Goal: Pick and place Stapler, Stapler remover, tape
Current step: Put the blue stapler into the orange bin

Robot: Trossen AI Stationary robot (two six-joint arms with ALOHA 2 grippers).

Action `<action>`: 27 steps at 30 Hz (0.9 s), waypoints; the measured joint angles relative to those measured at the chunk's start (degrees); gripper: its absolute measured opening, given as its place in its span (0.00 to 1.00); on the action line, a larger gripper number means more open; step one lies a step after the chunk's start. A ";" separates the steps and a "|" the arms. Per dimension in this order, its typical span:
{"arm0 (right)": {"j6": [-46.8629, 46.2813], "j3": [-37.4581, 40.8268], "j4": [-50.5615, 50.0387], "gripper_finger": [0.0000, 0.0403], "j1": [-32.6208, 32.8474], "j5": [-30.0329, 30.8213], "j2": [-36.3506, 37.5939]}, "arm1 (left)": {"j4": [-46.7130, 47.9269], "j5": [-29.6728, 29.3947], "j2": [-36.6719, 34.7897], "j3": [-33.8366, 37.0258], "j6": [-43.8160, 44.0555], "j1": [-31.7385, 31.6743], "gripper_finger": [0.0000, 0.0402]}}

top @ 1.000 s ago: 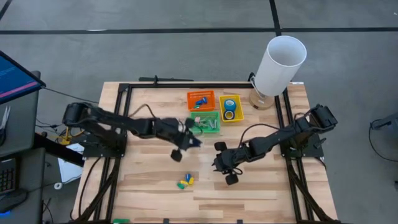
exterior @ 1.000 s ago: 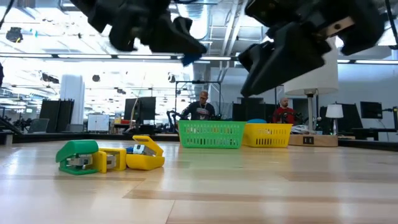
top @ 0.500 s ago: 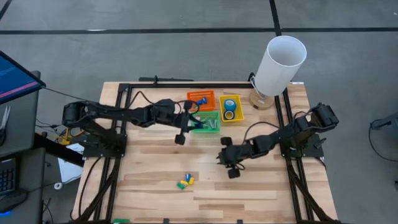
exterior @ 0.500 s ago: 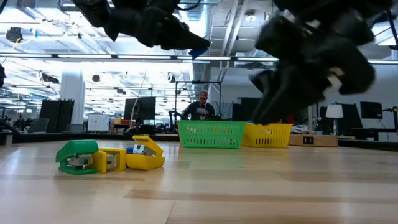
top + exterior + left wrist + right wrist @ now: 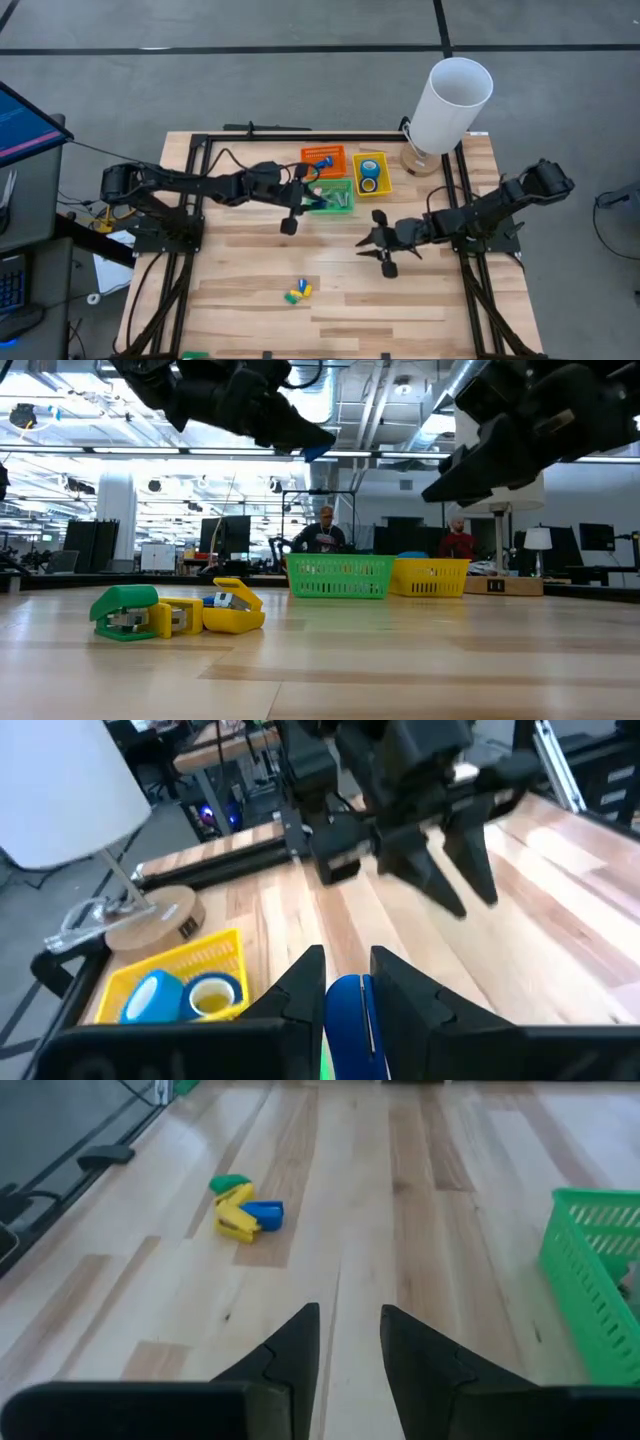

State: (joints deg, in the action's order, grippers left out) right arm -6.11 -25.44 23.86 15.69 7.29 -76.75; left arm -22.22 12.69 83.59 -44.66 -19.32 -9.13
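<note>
Just above the centre of the high view, the left gripper (image 5: 312,196) hung over the near edge of the green mesh basket (image 5: 340,203), clenched on a small blue stapler (image 5: 347,1020) that showed between its dark fingers (image 5: 300,985) in the left wrist view. Behind the green basket stood an orange mesh basket (image 5: 323,160) holding a small blue item, too small to name. To its right, the yellow mesh basket (image 5: 371,174) held the two blue ring-shaped rolls of tape (image 5: 369,168), lying side by side; the left wrist view showed them as well (image 5: 160,994).

Right of centre in the high view, the right gripper (image 5: 378,243) hovered above bare boards of the light wooden counter (image 5: 240,290), its jaws parted a little with nothing between them. In the right wrist view only counter showed between its fingers (image 5: 290,1342).

Lower centre in the high view, a loose cluster of little staplers (image 5: 298,292) lay on the counter, well apart from both grippers: one green (image 5: 124,612), two yellow (image 5: 231,608), and one blue (image 5: 263,1211), touching one another.

At the upper right of the high view, a lamp with a tall white cylindrical shade (image 5: 448,104) stood on a round wooden base at the counter's far corner.
</note>
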 joint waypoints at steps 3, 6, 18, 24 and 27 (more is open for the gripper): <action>0.00 0.01 0.01 0.25 0.96 0.20 -0.08 | -3.65 -0.43 0.00 1.30 -0.20 -0.31 0.14; 0.00 0.01 0.02 0.25 1.22 0.15 -0.39 | -9.55 -0.62 -0.02 2.91 -0.83 -0.09 0.14; -0.54 -0.07 12.71 0.25 -1.05 0.35 -9.14 | -14.38 -0.61 -0.02 6.56 -1.80 -0.99 0.14; 0.02 -0.78 13.85 0.25 -2.20 0.30 -13.28 | -14.23 -0.61 -0.02 6.60 -1.32 -1.42 0.14; 2.05 -0.84 13.63 0.25 -2.32 0.36 -13.70 | -14.25 -0.61 -0.02 6.60 -1.10 -1.42 0.14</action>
State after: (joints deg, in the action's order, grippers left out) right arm -4.06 -26.28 37.50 13.37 7.65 -90.45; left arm -36.47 12.08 83.57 -38.06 -20.43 -10.55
